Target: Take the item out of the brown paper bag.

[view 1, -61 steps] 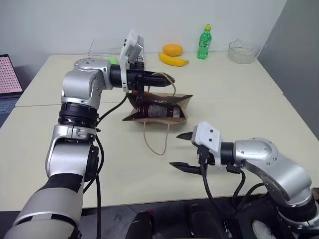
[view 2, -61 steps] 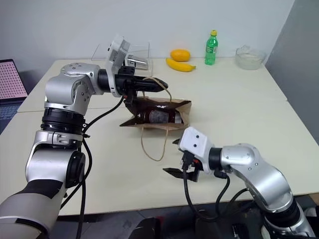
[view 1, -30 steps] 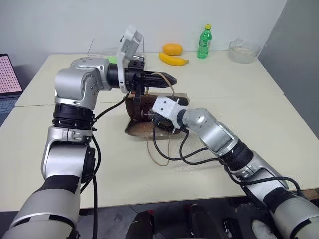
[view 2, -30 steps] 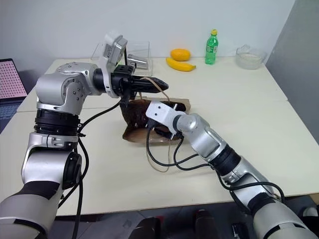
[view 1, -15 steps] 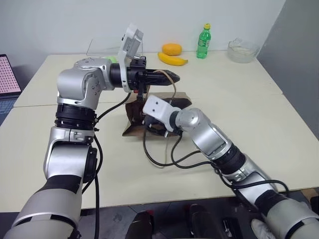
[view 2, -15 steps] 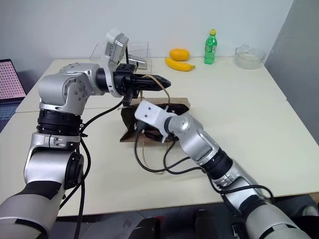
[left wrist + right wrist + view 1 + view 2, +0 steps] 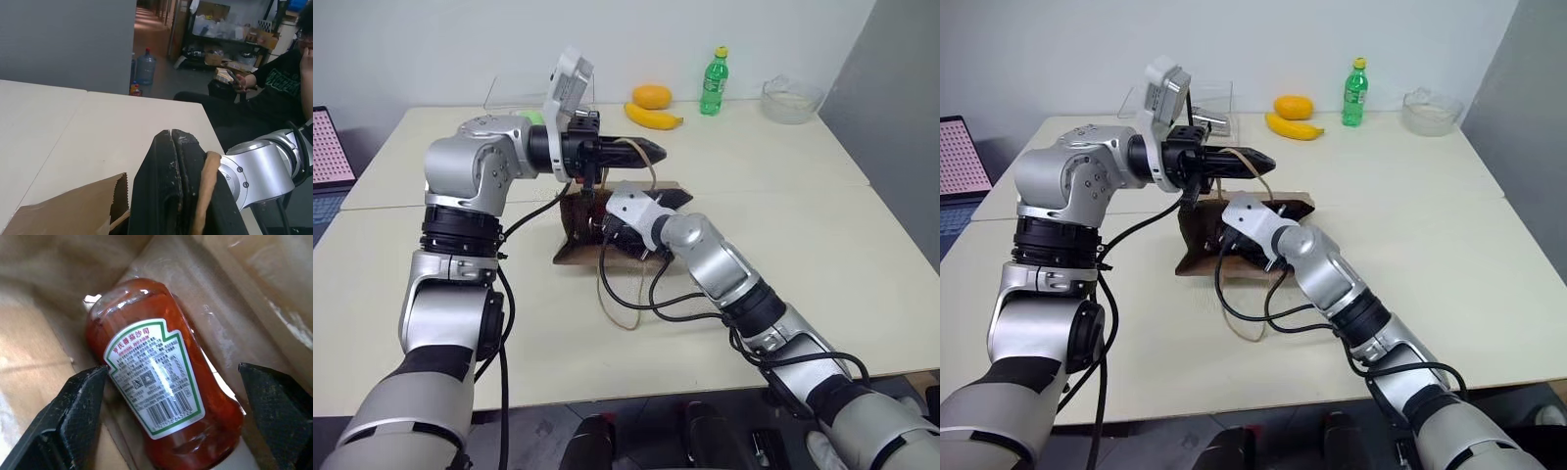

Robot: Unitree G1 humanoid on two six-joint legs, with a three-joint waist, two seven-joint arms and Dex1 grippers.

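Inside the bag (image 7: 1203, 233), the right claw (image 7: 178, 421) is gaping wide astride the bottle (image 7: 156, 396), lying lengthwise between its fingers; the left claw (image 7: 183, 191) is shut with a handle (image 7: 204, 196) looped over its fingers.

Even, bright indoor light falls from overhead across the pale cream tabletop (image 7: 803, 225), leaving only soft, faint shadows under the crinkled brown paper bag (image 7: 578, 230) and no harsh glare, and both head views look sharp from edge to edge. Inside the bag the light turns warm and dimmer, with small white highlights shining on the glossy small red plastic sauce bottle with a white label (image 7: 156, 382), while the two black fingertips (image 7: 68, 416) nearest the lens are slightly soft. In the left wrist view the close black fingers (image 7: 171, 191) are blurred and the room behind is darker.
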